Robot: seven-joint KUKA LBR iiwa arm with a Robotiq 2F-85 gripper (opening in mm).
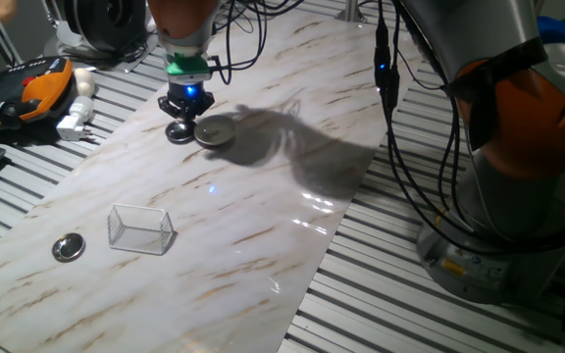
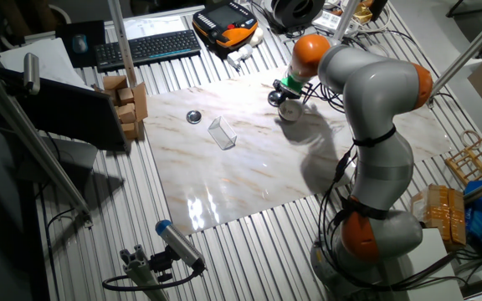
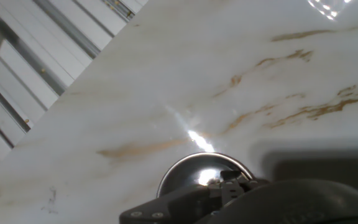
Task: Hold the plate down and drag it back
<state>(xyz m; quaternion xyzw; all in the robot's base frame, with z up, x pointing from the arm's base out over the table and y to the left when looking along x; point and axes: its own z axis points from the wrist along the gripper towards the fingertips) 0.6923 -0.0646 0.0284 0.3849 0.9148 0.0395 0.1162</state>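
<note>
The plate (image 1: 218,130) is a small round pale dish lying flat on the marble board (image 1: 263,216), near its far edge; it also shows in the other fixed view (image 2: 290,111). My gripper (image 1: 180,122) points down just left of the plate, beside it and not on it. Its fingers look closed together and hold nothing. Under the fingertips lies a small shiny round metal disc (image 1: 178,134), which fills the lower middle of the hand view (image 3: 197,177). The plate is out of the hand view.
A clear plastic box (image 1: 140,228) and a second metal disc (image 1: 67,247) lie at the board's near left. An orange-and-black device (image 1: 27,93) and white plugs (image 1: 77,118) sit on the slatted table (image 1: 410,314) beyond the board. Cables (image 1: 390,118) hang at the right.
</note>
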